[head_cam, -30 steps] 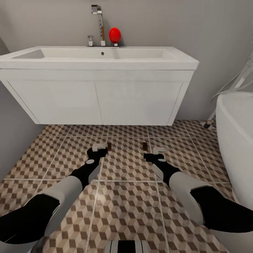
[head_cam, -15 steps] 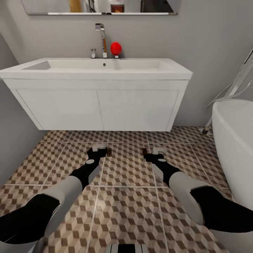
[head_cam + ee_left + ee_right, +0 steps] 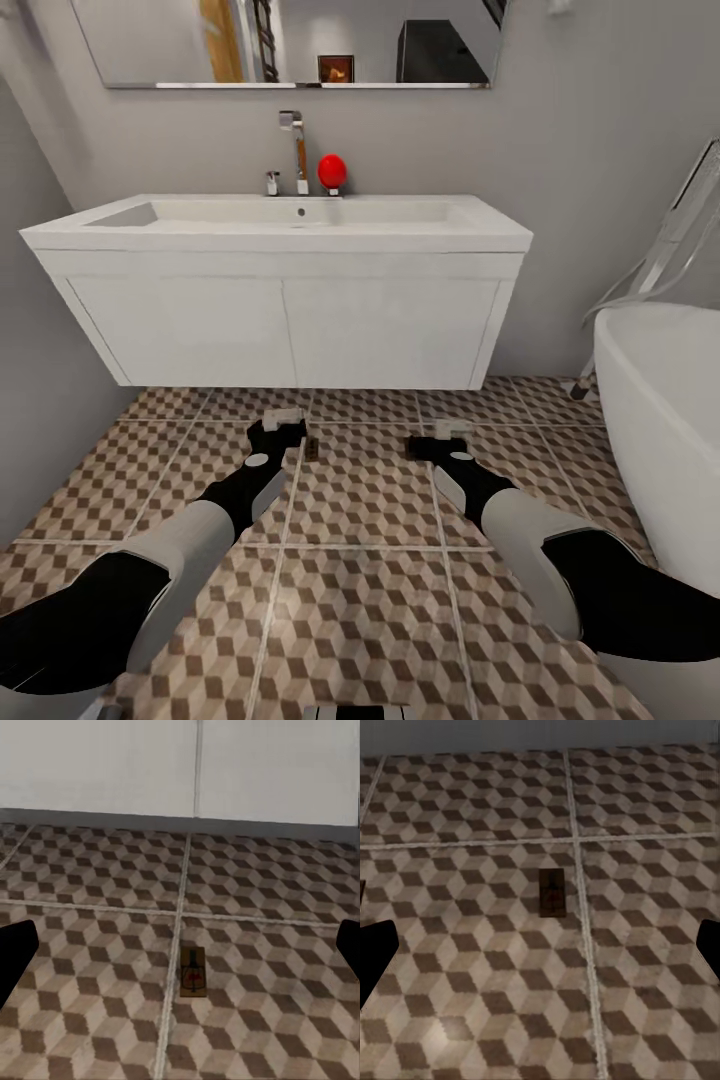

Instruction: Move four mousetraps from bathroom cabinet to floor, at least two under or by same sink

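Note:
Two mousetraps lie flat on the cube-patterned bathroom floor [image 3: 360,500] just in front of the white vanity [image 3: 290,330] that carries the sink [image 3: 300,213]. One mousetrap [image 3: 311,447] [image 3: 193,972] sits beside my left gripper [image 3: 277,430] [image 3: 180,949]. The other mousetrap [image 3: 410,445] [image 3: 552,892] is partly hidden behind my right gripper [image 3: 440,440] [image 3: 540,949]. Both grippers hover well above the tiles and are open, with nothing between their fingers [image 3: 15,952] [image 3: 375,956]. The cabinet is out of view.
A white bathtub [image 3: 660,400] stands close on the right, with a chrome hose rack [image 3: 670,250] behind it. A grey wall [image 3: 40,400] closes the left side. A chrome faucet [image 3: 298,150] and a red ball-shaped item [image 3: 332,170] stand on the sink, under a mirror [image 3: 290,45].
The whole head view has shifted: the sink looks farther and lower, and the mirror has come into sight. Both traps lie where they were, and both arms hold the same pose.

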